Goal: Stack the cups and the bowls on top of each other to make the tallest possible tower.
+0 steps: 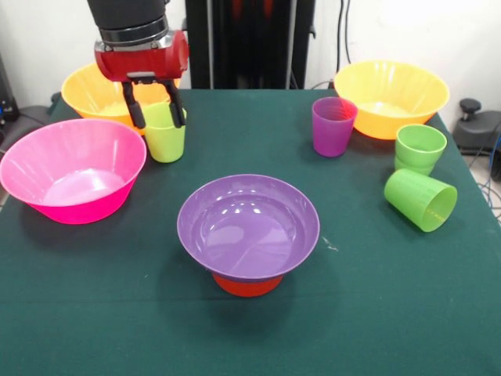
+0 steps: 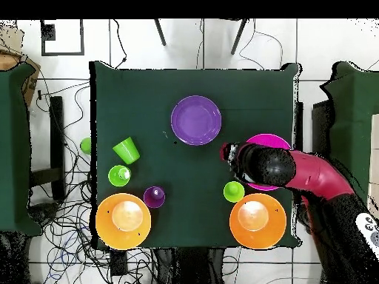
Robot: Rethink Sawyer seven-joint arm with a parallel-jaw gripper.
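Observation:
My gripper [image 1: 156, 111] is at the table's far left, fingers down near the yellow-green cup [image 1: 165, 141], open and well above the cloth; the cup also shows in the overhead view [image 2: 234, 191]. The medium purple bowl [image 1: 248, 223] sits open side up on the small orange bowl [image 1: 248, 284] at the table's middle front, and shows from above [image 2: 196, 120]. The translucent purple cup [image 1: 333, 125] stands at the far right. One green cup [image 1: 420, 147] stands upright and another green cup [image 1: 421, 199] lies on its side at the right.
The big pink bowl [image 1: 74, 168] sits just left of the gripper. One big orange-yellow bowl [image 1: 90, 94] is behind the gripper, the other [image 1: 391, 95] at the far right. A small green thing [image 2: 86, 145] lies beyond the table's edge in the overhead view.

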